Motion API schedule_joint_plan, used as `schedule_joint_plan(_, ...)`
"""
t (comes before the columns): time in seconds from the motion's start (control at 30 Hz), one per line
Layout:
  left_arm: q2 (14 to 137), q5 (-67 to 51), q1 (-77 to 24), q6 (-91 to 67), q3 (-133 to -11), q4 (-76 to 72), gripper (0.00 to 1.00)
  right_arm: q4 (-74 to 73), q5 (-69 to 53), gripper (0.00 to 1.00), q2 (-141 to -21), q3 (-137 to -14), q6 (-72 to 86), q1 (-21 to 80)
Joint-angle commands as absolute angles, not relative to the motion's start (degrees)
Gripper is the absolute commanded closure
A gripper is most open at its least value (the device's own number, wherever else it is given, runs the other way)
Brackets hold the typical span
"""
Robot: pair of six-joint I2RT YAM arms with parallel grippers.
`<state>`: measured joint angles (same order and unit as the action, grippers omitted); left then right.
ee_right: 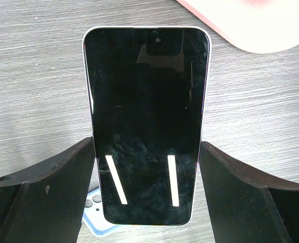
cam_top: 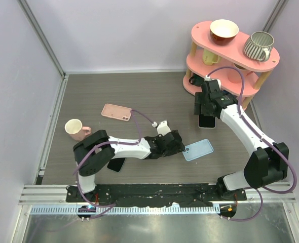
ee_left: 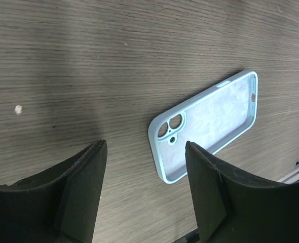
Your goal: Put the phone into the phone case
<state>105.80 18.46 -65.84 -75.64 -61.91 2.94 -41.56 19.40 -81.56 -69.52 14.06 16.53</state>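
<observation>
we see open wood-grain table (cam_top: 154,91) around the blue phone case (cam_top: 198,150), lying flat, hollow up, just at 3 o'clock of our left gripper (cam_top: 180,146), jaws wide and empty. at the case's 12 o'clock our right gripper (cam_top: 206,112) clamps the phone (ee_right: 147,101) by its long edges; the pink shelf (cam_top: 200,38) crowds its 1 o'clock.

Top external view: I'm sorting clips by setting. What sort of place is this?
Likely a robot lab test cell: plain white enclosure walls, two arms bolted to a metal rail, staged props like a pink shelf of cups.
</observation>
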Motion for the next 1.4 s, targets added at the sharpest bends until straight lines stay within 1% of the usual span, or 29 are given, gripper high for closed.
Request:
schedule_joint_plan(0.0, 109.2, 18.4, -66.0, -75.8, -66.4, 1.7, 0.34, -39.4, 20.2, 0.51, -79.1, -69.3, 13.7, 16.6)
schedule_joint_plan(0.13, 112.9, 16.2, -66.2, -74.1, -69.5, 3.2, 0.36, -39.5, 19.7, 0.51, -78.4, -69.4, 13.5, 16.5)
schedule_joint_plan(0.23, 114.1, 16.4, -66.2, -74.0, -70.0, 6.0, 0.41, -39.5, 19.3, 0.51, -77.8, -69.4, 13.6, 16.5)
schedule_joint_plan(0.27, 114.1, 16.8, -66.2, -73.7, -70.0, 6.7, 0.46, -39.5, 19.2, 0.51, -77.5, -69.3, 13.7, 16.5)
schedule_joint_plan(0.47, 113.3, 21.2, -66.2, -69.4, -74.7, 21.9, 0.61, -39.5, 18.9, 0.52, -76.5, -69.3, 14.0, 16.5)
schedule_joint_plan(0.53, 113.3, 22.1, -66.2, -68.5, -75.4, 23.4, 0.63, -39.4, 19.0, 0.52, -76.4, -69.1, 14.0, 16.5)
schedule_joint_plan(0.63, 113.5, 20.5, -66.2, -67.9, -75.0, 20.6, 0.63, -39.0, 19.6, 0.51, -76.0, -68.4, 14.1, 16.5)
schedule_joint_plan(0.77, 114.5, 14.3, -66.2, -67.1, -73.1, 11.6, 0.56, -38.9, 18.9, 0.51, -75.4, -68.0, 14.1, 16.5)
schedule_joint_plan(1.03, 115.3, 16.1, -66.5, -67.2, -74.3, 11.4, 0.52, -39.0, 19.2, 0.51, -74.1, -67.9, 13.6, 16.5)
schedule_joint_plan(1.2, 119.1, 20.6, -67.6, -65.4, -81.7, 25.5, 0.57, -39.2, 19.4, 0.51, -73.3, -67.5, 13.4, 16.5)
schedule_joint_plan(1.3, 119.4, 21.4, -67.9, -64.2, -82.9, 27.5, 0.58, -39.1, 19.7, 0.52, -72.7, -67.2, 13.4, 16.5)
schedule_joint_plan(1.37, 119.1, 21.4, -67.9, -64.0, -82.4, 27.4, 0.62, -39.2, 19.3, 0.52, -72.4, -67.3, 13.5, 16.5)
